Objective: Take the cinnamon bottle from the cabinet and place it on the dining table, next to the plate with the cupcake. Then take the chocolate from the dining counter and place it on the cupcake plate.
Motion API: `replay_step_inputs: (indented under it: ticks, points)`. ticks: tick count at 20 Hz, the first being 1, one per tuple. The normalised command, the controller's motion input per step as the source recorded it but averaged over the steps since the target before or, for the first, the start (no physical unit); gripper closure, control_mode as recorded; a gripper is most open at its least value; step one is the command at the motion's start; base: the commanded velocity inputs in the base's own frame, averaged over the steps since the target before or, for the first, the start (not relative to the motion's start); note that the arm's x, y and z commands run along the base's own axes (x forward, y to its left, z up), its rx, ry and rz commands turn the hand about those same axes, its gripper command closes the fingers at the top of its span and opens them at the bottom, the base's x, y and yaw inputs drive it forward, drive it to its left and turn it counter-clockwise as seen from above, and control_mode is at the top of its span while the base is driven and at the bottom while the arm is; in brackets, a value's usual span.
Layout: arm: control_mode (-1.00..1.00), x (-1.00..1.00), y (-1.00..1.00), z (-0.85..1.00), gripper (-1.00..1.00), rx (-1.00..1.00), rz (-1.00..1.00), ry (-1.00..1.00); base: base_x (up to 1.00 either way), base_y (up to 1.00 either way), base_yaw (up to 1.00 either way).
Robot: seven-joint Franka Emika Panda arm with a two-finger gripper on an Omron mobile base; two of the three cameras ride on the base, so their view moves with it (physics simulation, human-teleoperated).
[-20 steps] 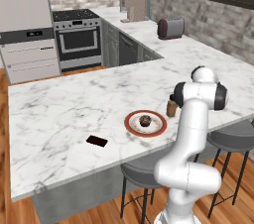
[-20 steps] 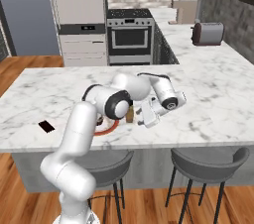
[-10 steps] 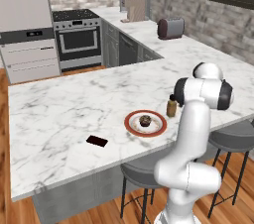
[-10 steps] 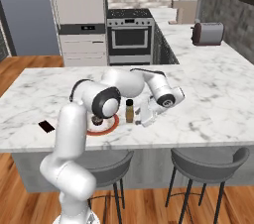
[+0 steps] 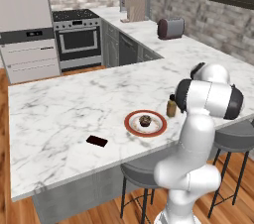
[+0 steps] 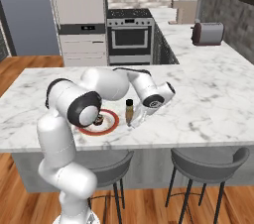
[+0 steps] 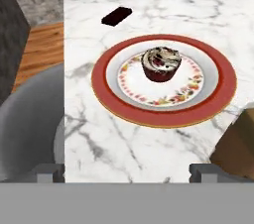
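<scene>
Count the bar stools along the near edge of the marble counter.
2. One stool is tucked under the counter on the right in the right base view; the other sits beside the robot's body, partly hidden by it. More may lie outside the frame.

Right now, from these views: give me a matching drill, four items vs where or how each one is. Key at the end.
Things:
1. cinnamon bottle
2. cupcake
3. chocolate
4. gripper

States:
A. lying flat on the marble, apart from the plate
B. open, beside the bottle
C. standing upright on the marble next to the plate
D. sitting at the plate's centre

Pairs: 1-C, 2-D, 3-A, 4-B
</scene>
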Motion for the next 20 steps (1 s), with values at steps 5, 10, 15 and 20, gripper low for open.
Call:
replay_step_inputs:
  ticks: [5,10,15,20]
  points:
    - [-1.0,-0.22,0.55,0.2,-1.0,-0.08,-0.17,0.18,0.0,0.0,0.0]
    - [-1.0,-0.3,0.52,0.1,-1.0,-0.05,-0.21,0.14,0.0,0.0,0.0]
    - [-1.0,-0.06,0.68,0.0,-1.0,-0.08,-0.15,0.11,0.0,0.0,0.0]
    - [-1.0,-0.06,0.67,0.0,-1.0,-0.12,0.02,0.07,0.0,0.0,0.0]
